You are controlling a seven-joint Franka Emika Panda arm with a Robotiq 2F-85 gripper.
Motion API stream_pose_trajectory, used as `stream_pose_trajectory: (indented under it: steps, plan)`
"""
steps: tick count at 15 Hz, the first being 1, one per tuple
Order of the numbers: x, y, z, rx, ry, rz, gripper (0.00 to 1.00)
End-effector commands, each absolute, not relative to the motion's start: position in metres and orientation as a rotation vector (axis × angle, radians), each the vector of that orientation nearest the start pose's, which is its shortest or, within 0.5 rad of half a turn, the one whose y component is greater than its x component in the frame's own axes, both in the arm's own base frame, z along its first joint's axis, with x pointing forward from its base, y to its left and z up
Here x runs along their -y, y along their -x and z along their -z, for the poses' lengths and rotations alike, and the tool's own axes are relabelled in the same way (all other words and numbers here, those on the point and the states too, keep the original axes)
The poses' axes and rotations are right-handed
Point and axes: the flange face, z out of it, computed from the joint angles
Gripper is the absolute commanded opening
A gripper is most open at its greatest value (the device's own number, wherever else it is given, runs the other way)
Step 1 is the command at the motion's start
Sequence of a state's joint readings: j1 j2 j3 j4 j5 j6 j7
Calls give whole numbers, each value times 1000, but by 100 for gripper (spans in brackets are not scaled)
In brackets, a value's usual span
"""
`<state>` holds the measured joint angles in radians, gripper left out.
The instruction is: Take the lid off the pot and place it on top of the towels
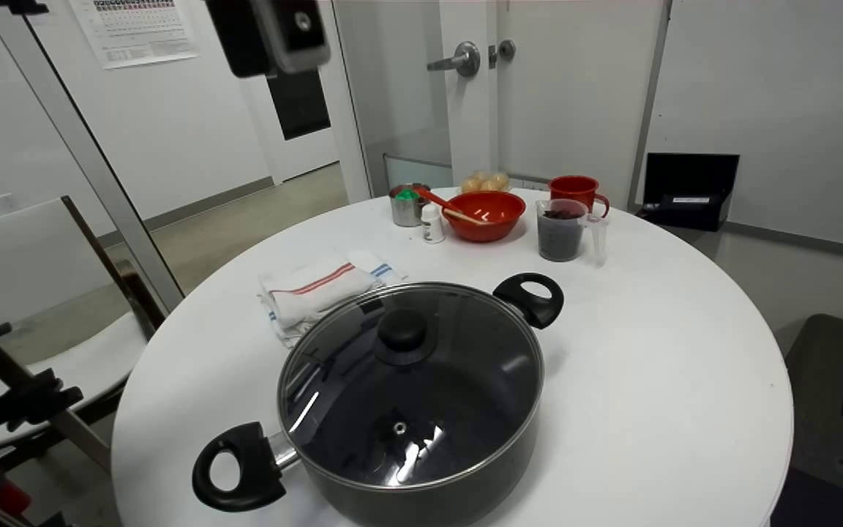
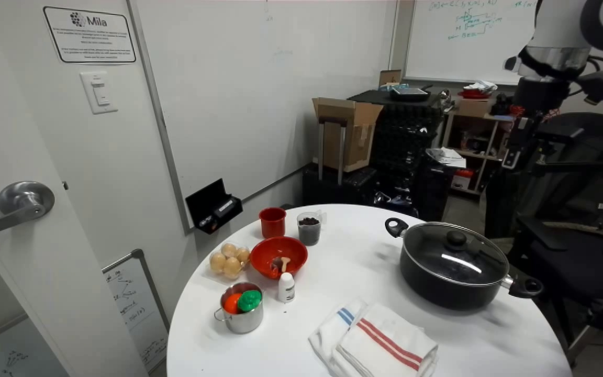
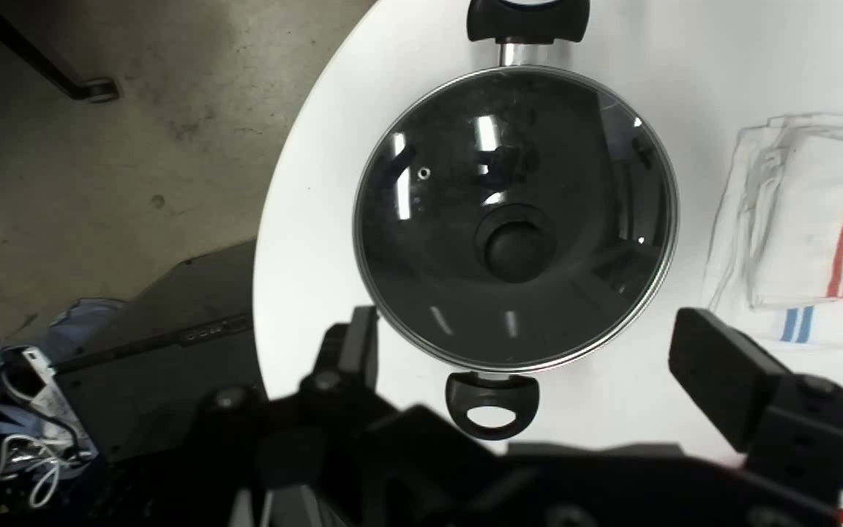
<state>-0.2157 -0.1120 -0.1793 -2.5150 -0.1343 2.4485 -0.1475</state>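
Observation:
The glass lid (image 1: 480,380) with its black knob sits on the black pot (image 1: 458,498). In an exterior view the lid (image 2: 437,256) also rests flat on the pot (image 2: 432,293). The folded white towels (image 1: 319,293) with red and blue stripes lie beside the pot; they also show in an exterior view (image 2: 380,340) and in the wrist view (image 3: 802,241). My gripper (image 3: 527,318) is wide open and empty, high above the pot; the lid (image 3: 443,278) and knob lie ahead of its fingers. Part of the gripper shows at an exterior view's top (image 1: 275,36).
On the round white table (image 1: 656,366) stand a red bowl (image 1: 491,227) with utensils, a red mug (image 2: 272,225), a measuring cup (image 1: 559,234), a white bottle (image 2: 286,290), a steel cup (image 2: 244,319) and a pack of eggs (image 2: 225,262). The pot's handles stick out.

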Motion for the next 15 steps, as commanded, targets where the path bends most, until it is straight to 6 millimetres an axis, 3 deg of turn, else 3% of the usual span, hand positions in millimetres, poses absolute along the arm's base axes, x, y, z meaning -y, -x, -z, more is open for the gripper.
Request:
stream_pose_trajectory:
  steps: [1, 9, 15]
  plan:
    - [183, -460, -292, -113, 3143, -11, 100]
    - [190, -507, -217, -114, 3105, -205, 100]
    - [185, -519, -172, -122, 3092, -307, 100]
